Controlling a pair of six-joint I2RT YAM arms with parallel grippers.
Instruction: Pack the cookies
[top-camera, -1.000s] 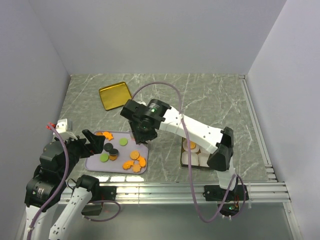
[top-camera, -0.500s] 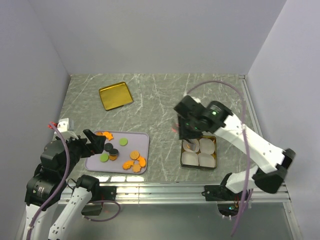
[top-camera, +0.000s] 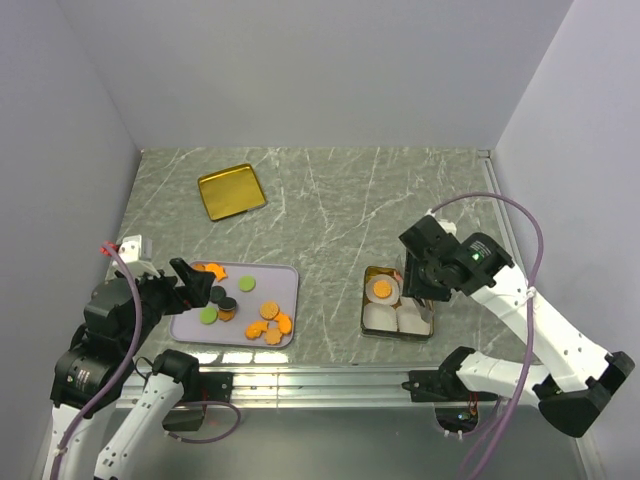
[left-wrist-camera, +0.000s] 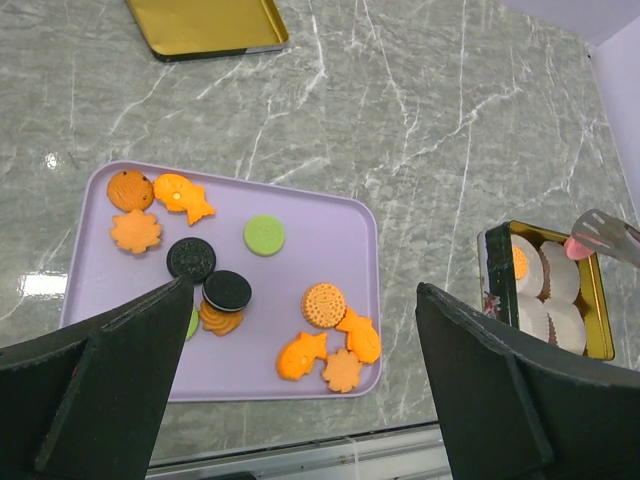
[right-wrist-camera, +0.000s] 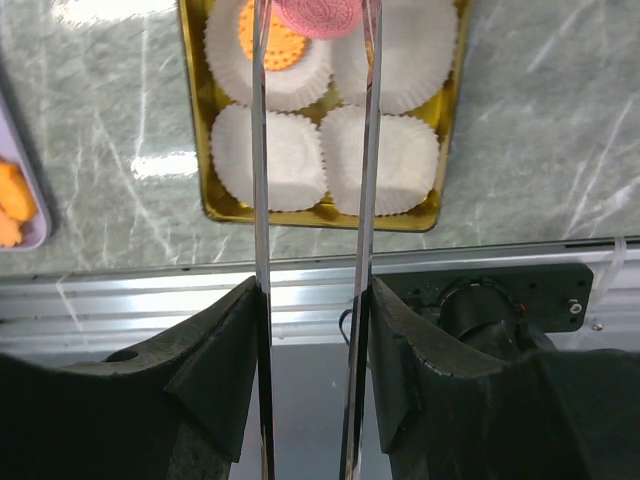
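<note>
Several cookies (left-wrist-camera: 323, 304), mostly orange with two black and two green, lie on a lilac tray (left-wrist-camera: 330, 220). My left gripper (left-wrist-camera: 303, 290) hangs open above that tray with nothing between its fingers. My right gripper (right-wrist-camera: 310, 290) is shut on metal tongs (right-wrist-camera: 258, 150). The tongs' tips pinch a pink cookie (right-wrist-camera: 318, 15) over the back of a gold tin (right-wrist-camera: 320, 215). The tin holds white paper cups, and one orange cookie (right-wrist-camera: 270, 45) lies in the back left cup. From above, the right gripper (top-camera: 425, 275) sits at the tin's (top-camera: 365, 300) far side.
A gold lid (top-camera: 230, 190) lies upside down at the back left of the marble table. The lilac tray (top-camera: 285, 280) is at the front left, the tin at the front right. A metal rail (top-camera: 380, 378) runs along the near edge.
My right arm has swung from the lilac tray over to the tin on the right, carrying the pink cookie in the tongs. The left arm has stayed put.
</note>
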